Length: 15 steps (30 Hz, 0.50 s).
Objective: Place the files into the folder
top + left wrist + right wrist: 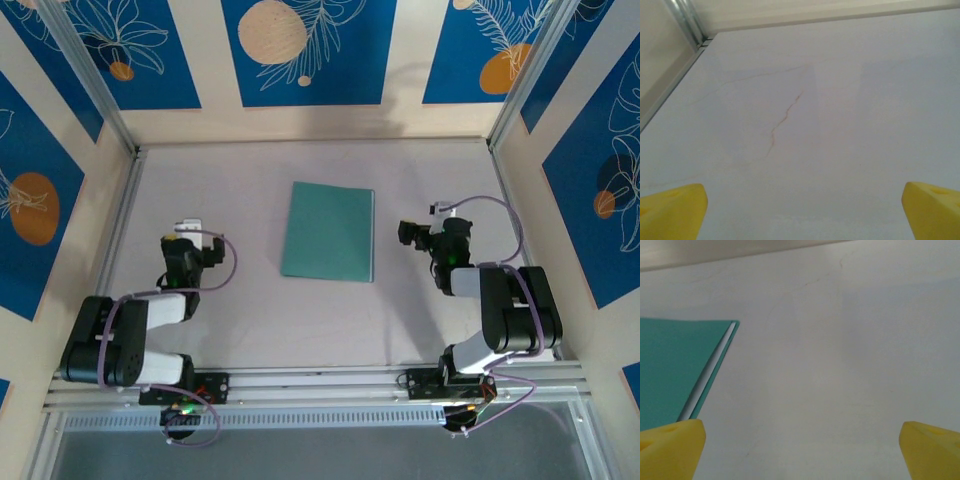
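The teal-green folder (328, 232) lies shut and flat in the middle of the table. In the right wrist view the folder (675, 365) is at the left, and a thin white edge of the files (708, 372) shows between its covers along the near right side. My right gripper (450, 212) is to the right of the folder and apart from it. It (802, 452) is open, its yellow fingertips (670, 447) wide apart over bare table. My left gripper (188, 230) is to the left of the folder. It (802, 215) is open too, with nothing between its fingertips (935, 210).
The pale table (250, 320) is walled on three sides by panels with blue prints. A metal frame rail (685, 20) runs along its left edge. A thin crack-like line (785, 117) marks the table surface ahead of the left gripper.
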Available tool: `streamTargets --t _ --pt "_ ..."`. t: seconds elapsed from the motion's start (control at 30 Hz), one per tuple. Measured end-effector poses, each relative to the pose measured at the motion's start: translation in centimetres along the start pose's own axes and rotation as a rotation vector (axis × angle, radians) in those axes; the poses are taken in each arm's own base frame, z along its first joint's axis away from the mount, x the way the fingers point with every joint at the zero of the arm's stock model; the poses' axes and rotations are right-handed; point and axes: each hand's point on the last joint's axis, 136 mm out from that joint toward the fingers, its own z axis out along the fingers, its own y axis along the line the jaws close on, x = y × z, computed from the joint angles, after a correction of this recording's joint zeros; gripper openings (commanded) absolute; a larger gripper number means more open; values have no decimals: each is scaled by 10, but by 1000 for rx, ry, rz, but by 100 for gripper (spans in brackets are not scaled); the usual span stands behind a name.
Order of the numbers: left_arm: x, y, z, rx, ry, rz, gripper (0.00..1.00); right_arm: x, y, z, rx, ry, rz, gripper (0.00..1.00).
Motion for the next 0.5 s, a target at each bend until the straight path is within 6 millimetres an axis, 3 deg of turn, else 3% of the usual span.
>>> streamTargets --t 0.23,0.5 --pt "24 -8 17 53 33 -7 100 -1 4 0 -27 -14 -17 99" --pt "5 -11 23 63 -9 -13 100 -4 7 0 -39 -24 -22 99"
